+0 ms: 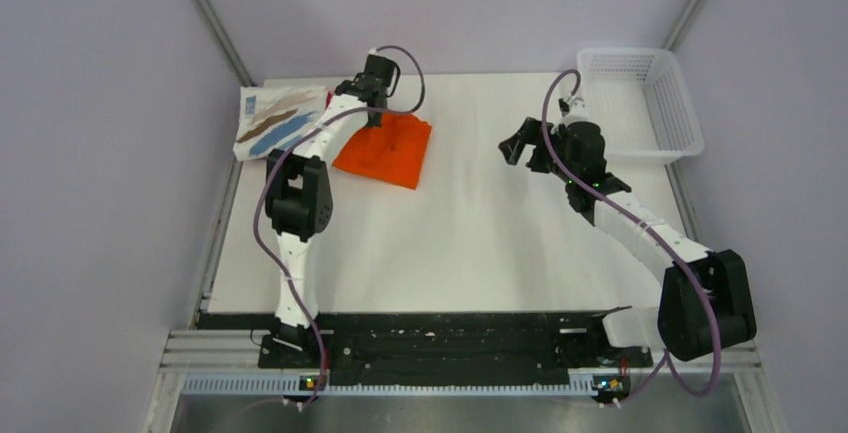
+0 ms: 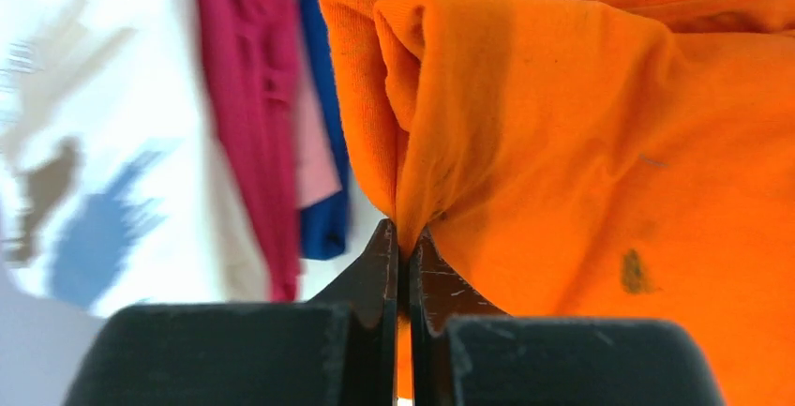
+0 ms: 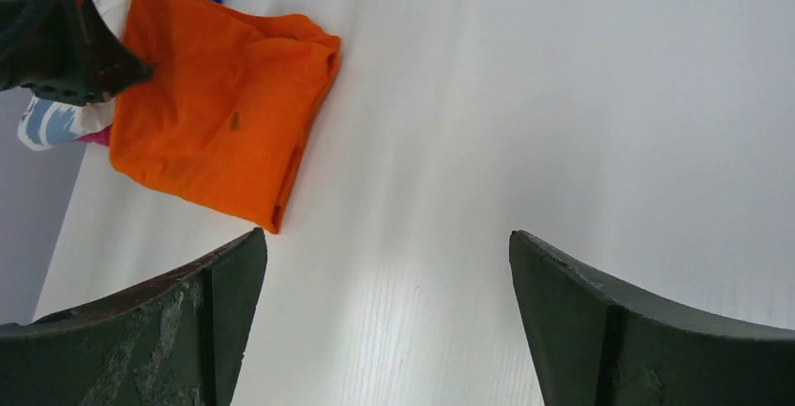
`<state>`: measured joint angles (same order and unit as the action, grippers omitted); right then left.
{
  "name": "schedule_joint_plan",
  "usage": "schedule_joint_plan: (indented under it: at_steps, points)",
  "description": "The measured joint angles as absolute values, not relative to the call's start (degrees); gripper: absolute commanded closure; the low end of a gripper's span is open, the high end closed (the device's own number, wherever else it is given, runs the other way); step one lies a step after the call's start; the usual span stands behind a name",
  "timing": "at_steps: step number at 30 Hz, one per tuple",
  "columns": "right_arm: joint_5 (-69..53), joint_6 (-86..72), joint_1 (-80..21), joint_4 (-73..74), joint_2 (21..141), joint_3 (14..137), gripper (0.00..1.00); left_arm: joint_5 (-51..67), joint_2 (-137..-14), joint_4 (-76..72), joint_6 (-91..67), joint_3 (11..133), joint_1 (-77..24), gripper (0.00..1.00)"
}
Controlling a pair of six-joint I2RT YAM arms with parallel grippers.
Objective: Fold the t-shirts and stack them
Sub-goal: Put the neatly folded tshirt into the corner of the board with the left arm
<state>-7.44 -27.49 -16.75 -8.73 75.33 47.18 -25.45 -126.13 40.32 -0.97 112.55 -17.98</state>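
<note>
Left gripper: jaws pressed together, pinching a fold at the edge of the orange t-shirt, which is held up, folded, over the far left of the table. Just beside it is a stack with the white printed t-shirt on top; the edges of a pink t-shirt and a blue t-shirt show. Right gripper: jaws spread wide, holding nothing, well apart from the shirts. A basket sits at the far right corner.

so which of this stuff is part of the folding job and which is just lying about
Job: orange tee, pinched in the left end effector; printed tee; pink tee; blue tee
Lying about: basket
</note>
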Motion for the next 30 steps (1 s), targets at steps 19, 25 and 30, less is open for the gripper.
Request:
schedule_joint_plan:
  at_steps: [19, 25, 30]
  points:
    - [-7.64, -26.48, -16.75, -5.93, 75.05, 47.18, 0.01, -30.98, -113.49, 40.99, 14.72, 117.19, -14.66, 1.00]
    - [-7.60, -26.48, -16.75, -5.91, 75.05, 47.18, 0.01, -31.51, -111.44, 43.55, 15.18, 121.82, -14.70, 1.00]
    - [-7.57, -26.50, -16.75, -5.91, 75.05, 47.18, 0.01, -32.67, -108.66, 44.62, 15.46, 122.91, -14.41, 1.00]
